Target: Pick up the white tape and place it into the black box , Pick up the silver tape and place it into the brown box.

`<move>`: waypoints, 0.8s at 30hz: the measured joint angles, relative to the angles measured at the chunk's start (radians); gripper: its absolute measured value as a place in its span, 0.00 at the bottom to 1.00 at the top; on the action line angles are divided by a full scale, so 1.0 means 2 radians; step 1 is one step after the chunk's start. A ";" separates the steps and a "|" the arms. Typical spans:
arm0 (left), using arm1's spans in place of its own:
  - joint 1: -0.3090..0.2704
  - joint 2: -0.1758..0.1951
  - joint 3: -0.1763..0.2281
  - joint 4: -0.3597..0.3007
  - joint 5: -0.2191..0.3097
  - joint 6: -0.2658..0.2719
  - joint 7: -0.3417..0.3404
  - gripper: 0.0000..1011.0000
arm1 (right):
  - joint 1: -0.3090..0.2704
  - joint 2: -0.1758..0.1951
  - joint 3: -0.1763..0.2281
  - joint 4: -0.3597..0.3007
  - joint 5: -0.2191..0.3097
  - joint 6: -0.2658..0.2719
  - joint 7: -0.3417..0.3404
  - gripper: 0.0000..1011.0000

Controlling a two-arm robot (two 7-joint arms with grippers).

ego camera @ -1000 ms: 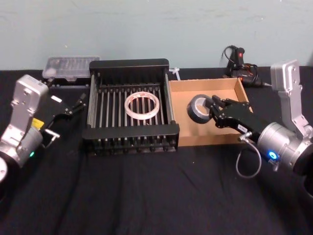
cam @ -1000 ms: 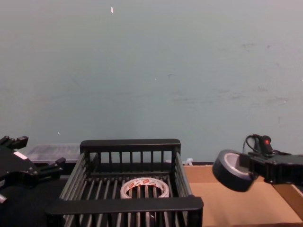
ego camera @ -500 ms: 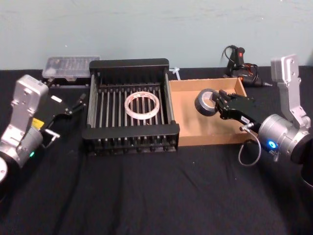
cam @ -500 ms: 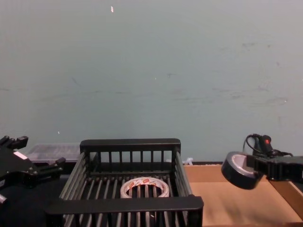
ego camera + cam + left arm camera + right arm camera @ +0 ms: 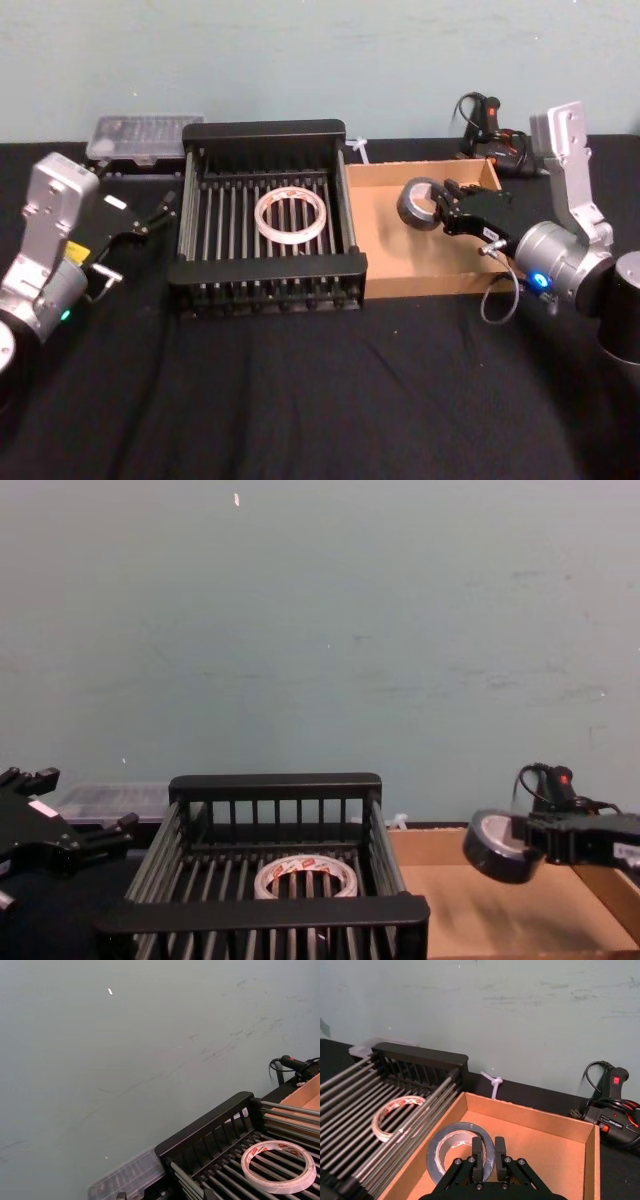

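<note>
from the head camera, the black box (image 5: pixel 265 215) sits centre-left on the dark table (image 5: pixel 300 400) with the white tape (image 5: pixel 291 215) lying flat on its slatted floor. touching its 3 o'clock side is the brown box (image 5: pixel 385 255). the right gripper (image 5: pixel 441 208) reaches in from 4 o'clock, its fingers clamped on the rim of the silver tape (image 5: pixel 420 203), which hangs above the tray's far half. the left gripper (image 5: pixel 160 212) is parked at 9 o'clock of the crate, fingers spread apart. a clear plastic case (image 5: pixel 145 133) lies at 11 o'clock of the crate, and a black corded tool (image 5: pixel 485 125) at 1 o'clock of the tray.

across the chest camera, the silver tape (image 5: pixel 495 845) is held clear above the brown box (image 5: pixel 480 910), tilted, by the right gripper (image 5: pixel 530 842). the white tape (image 5: pixel 306 876) rests inside the black box (image 5: pixel 270 915). the left gripper (image 5: pixel 75 845) hangs apart at the crate's 9 o'clock.

over at the left wrist camera, the white tape (image 5: pixel 278 1166) lies flat on the bars of the black box (image 5: pixel 205 1132), with a corner of the brown box (image 5: pixel 302 1102) beyond.

through the right wrist camera, the right gripper (image 5: pixel 488 1158) pinches the wall of the silver tape (image 5: pixel 454 1157) over the brown box (image 5: pixel 545 1155); the white tape (image 5: pixel 395 1116) lies in the black box (image 5: pixel 420 1057).
</note>
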 joint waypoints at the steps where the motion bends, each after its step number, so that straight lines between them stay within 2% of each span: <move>1: 0.000 0.000 0.000 0.000 0.000 0.000 0.000 0.99 | 0.005 -0.003 -0.002 0.006 -0.006 0.001 -0.001 0.16; 13: 0.000 0.000 0.000 0.000 0.000 0.000 0.000 0.99 | 0.023 -0.018 -0.007 0.040 -0.035 0.008 -0.003 0.16; 24: 0.000 0.000 0.000 0.000 0.000 0.000 0.000 0.99 | 0.025 -0.020 -0.006 0.046 -0.040 0.009 0.001 0.16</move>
